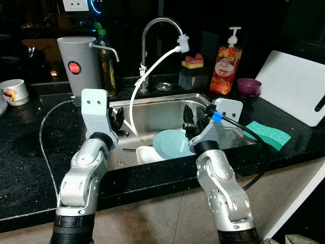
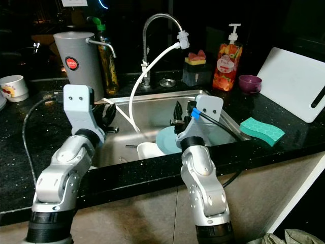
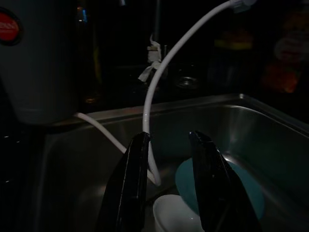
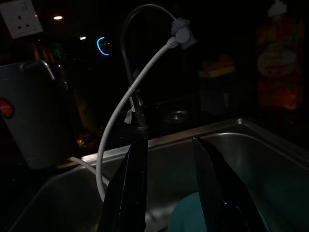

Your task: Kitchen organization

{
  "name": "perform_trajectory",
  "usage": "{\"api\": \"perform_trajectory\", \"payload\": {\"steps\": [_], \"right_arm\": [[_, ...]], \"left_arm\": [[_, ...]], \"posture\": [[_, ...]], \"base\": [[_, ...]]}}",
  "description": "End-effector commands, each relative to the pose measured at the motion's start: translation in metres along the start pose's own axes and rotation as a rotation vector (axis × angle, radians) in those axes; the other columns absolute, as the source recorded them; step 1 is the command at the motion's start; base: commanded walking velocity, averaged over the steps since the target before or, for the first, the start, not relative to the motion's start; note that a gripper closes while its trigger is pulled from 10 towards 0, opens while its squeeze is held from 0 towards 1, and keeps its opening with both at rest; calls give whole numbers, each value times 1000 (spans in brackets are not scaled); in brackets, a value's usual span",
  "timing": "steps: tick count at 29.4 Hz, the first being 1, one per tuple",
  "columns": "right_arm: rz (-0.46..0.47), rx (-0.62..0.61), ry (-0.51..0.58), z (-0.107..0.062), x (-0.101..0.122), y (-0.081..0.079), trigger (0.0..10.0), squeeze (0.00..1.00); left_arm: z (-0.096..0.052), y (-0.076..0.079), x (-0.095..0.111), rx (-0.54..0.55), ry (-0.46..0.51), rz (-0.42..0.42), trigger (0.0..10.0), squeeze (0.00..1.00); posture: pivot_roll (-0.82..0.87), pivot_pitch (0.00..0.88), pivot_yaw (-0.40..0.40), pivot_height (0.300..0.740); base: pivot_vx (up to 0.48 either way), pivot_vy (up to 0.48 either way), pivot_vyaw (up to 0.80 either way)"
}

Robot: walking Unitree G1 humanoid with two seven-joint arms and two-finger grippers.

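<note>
Both arms reach over the desk edge into the sink [image 1: 167, 104]; left gripper [image 3: 169, 186] and right gripper [image 4: 171, 188] jaws parted, empty, above the teal plate [image 1: 175, 144] and white cup [image 1: 147, 154]

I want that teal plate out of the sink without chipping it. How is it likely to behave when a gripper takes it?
The teal plate looks glazed, so probably slippery and chippable against the steel sink. It leans tilted beside the white cup, so a push may slide it flat. Both grippers, left and right, hover above with jaws open.
</note>
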State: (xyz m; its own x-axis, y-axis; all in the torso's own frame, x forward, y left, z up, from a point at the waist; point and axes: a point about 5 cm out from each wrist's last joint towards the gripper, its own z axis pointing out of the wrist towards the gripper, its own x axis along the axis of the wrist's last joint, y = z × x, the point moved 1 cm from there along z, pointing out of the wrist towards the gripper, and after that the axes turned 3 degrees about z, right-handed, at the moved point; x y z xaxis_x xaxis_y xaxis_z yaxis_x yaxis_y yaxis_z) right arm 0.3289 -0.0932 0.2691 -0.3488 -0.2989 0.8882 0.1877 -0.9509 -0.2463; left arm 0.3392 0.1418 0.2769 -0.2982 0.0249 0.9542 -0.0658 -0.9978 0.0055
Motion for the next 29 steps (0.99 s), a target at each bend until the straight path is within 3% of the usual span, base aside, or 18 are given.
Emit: {"api": "perform_trajectory", "payload": {"steps": [1,8,16,19,23,24,25,29], "right_arm": [[-7,-3,3,2,3,2,10000,0],[-20,-17,8,-2,4,5,10000,0],[-31,4,-2,1,1,6,10000,0],[-34,4,17,6,7,5,10000,0],[-44,6,24,6,7,7,10000,0],[-44,6,24,6,7,7,10000,0],[-49,-3,28,5,8,8,10000,0],[-47,-30,36,5,9,13,10000,0]], "left_arm": [[2,-1,0,4,3,-2,10000,0],[7,-5,2,3,14,5,10000,0],[7,-36,1,134,-51,144,10000,0],[7,-52,5,202,-32,231,10000,0],[8,-84,6,397,-55,242,10000,0],[8,-84,6,397,-55,242,10000,0],[6,-107,8,516,-79,257,10000,0],[1,-139,14,654,-99,311,10000,0]], "posture": [[94,92,-23,740],[73,71,-9,740],[98,47,-33,740],[83,28,-40,740],[81,16,-32,740],[81,16,-32,740],[74,11,-15,740],[79,16,-10,740]], "base": [[0,0,0],[0,0,0],[0,0,0],[0,0,0],[0,0,0],[0,0,0],[0,0,0],[0,0,0]]}}
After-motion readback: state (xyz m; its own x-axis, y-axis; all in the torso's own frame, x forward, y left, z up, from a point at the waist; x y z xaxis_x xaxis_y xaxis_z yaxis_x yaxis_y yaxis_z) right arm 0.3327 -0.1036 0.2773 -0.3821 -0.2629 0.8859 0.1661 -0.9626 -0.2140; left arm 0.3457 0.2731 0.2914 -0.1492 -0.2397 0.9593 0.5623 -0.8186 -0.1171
